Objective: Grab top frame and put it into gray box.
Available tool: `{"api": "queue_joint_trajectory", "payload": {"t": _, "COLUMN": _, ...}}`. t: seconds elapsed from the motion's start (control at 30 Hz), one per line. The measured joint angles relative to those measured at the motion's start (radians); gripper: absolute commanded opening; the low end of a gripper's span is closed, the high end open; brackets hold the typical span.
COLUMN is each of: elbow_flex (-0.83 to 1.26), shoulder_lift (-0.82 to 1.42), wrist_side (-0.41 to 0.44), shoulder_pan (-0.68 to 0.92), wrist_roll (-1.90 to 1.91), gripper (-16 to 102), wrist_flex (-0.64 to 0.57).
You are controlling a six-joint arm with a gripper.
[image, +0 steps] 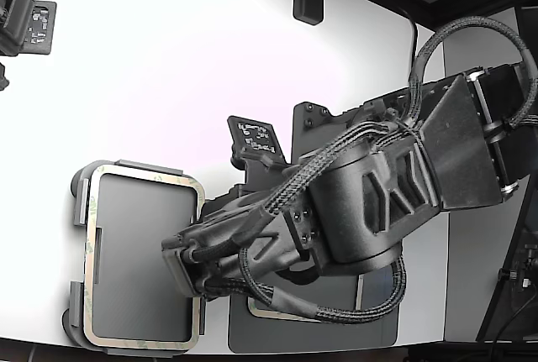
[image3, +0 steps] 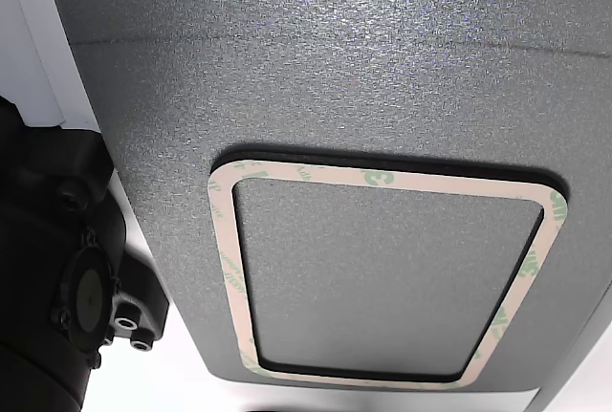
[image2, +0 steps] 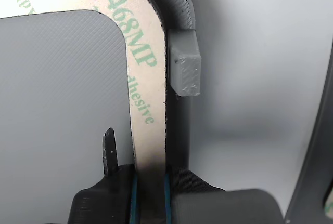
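Step in hand: placing — the top frame (image: 145, 179) is going into the gray box (image: 80, 211) at the exterior view's left, and the gripper (image2: 150, 182) is at the frame's side nearest the arm

Tool state: in the wrist view two dark pads with blue edges stand close on either side of the beige strip, so I judge it clenched on the top frame and not yet let go; whether the pads press hard I cannot tell

Where the frame is: its strip runs just inside the tray wall, beside a raised gray tab (image2: 184, 63), but it is not yet seated: the side nearest the arm still stands above the tray's rim

Next move, as I judge: lower the raised side into the box, open the jaws a little, then lift straight up, so the thin strip is not dragged out of the box with the pads

Risk: the print on the strip reads as adhesive tape — it may cling to a pad and rise with it

Only the exterior view shows: the whole tray with the frame around its floor, the black arm (image: 361, 202) above it, and the dark gray mat (image: 319, 333) under the arm, where a corner of a second frame (image: 271, 315) peeps out

Only the wrist view shows: the grip itself and the green lettering

Only the other view shows: the second frame (image3: 382, 180) entire, in the recess of its dark gray mat (image3: 335, 68), untouched
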Motion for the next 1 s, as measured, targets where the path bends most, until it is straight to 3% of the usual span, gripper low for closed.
{"api": "queue_joint_trajectory", "payload": {"t": 0.6, "elbow_flex": -0.009, "shoulder_lift": -0.018, "wrist_side": 0.002, "shoulder_pan": -0.002, "wrist_roll": 0.012, "gripper": -12, "wrist_flex": -0.008}}
{"api": "queue_joint_trajectory", "payload": {"t": 0.67, "elbow_flex": -0.012, "shoulder_lift": -0.018, "wrist_side": 0.005, "shoulder_pan": -0.002, "wrist_roll": 0.014, "gripper": -4, "wrist_flex": -0.009}}
{"api": "queue_joint_trajectory", "payload": {"t": 0.7, "elbow_flex": -0.014, "shoulder_lift": -0.018, "wrist_side": 0.005, "shoulder_pan": -0.002, "wrist_roll": 0.014, "gripper": 31, "wrist_flex": -0.009}}
{"api": "queue_joint_trajectory", "payload": {"t": 0.73, "elbow_flex": -0.015, "shoulder_lift": -0.018, "wrist_side": 0.006, "shoulder_pan": -0.002, "wrist_roll": 0.014, "gripper": 97, "wrist_flex": -0.009}}
{"api": "queue_joint_trajectory", "payload": {"t": 0.77, "elbow_flex": -0.015, "shoulder_lift": -0.018, "wrist_side": 0.006, "shoulder_pan": -0.002, "wrist_roll": 0.014, "gripper": 84, "wrist_flex": -0.009}}
{"api": "queue_joint_trajectory", "payload": {"t": 0.8, "elbow_flex": -0.017, "shoulder_lift": -0.018, "wrist_side": 0.008, "shoulder_pan": -0.002, "wrist_roll": 0.014, "gripper": 100, "wrist_flex": -0.012}}
{"api": "queue_joint_trajectory", "payload": {"t": 1.0, "elbow_flex": -0.043, "shoulder_lift": -0.018, "wrist_side": 0.026, "shoulder_pan": -0.002, "wrist_roll": 0.014, "gripper": 100, "wrist_flex": -0.011}}
